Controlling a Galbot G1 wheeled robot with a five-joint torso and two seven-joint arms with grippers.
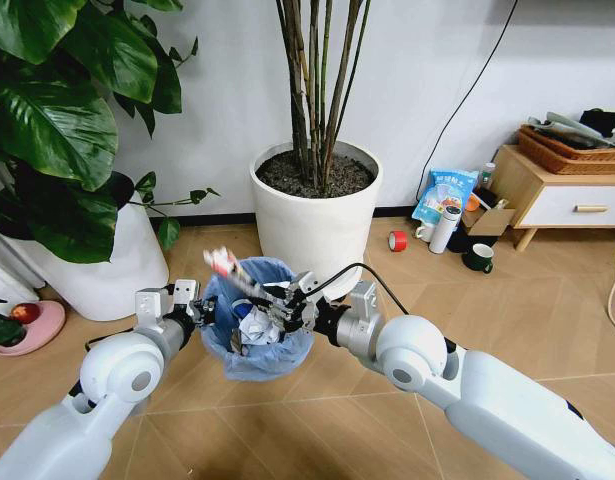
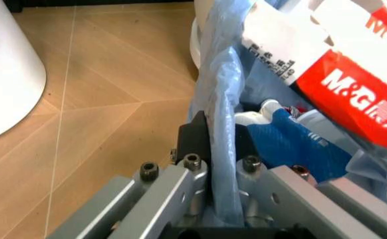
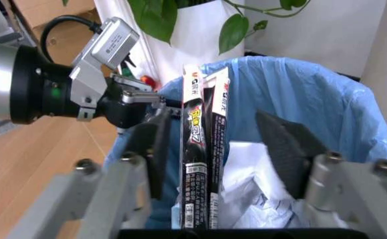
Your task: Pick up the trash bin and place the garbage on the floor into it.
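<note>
The trash bin [image 1: 255, 335], small and round with a pale blue bag liner, hangs above the floor [image 1: 317, 425] between my arms. My left gripper [image 1: 203, 306] is shut on its rim, with the liner [image 2: 221, 114] pinched between the black pads [image 2: 196, 135]. Inside lie white tissue wads [image 3: 250, 199], a blue-white packet [image 2: 293, 145] and a red-and-white wrapper [image 2: 352, 87]. My right gripper [image 3: 217, 144] stands open over the bin's mouth. A long thin wrapper [image 3: 203, 164] stands upright between its fingers, beside one pad [image 3: 155, 144], and its top pokes out of the bin [image 1: 227, 266].
A big white plant pot [image 1: 317, 215] stands just behind the bin, and another [image 1: 122, 265] to the left with broad leaves overhead. A white bottle [image 1: 445, 228], dark mug [image 1: 477, 258], red roll [image 1: 398, 240] and wooden cabinet [image 1: 562, 195] are at the right. A pink dish [image 1: 27, 326] lies far left.
</note>
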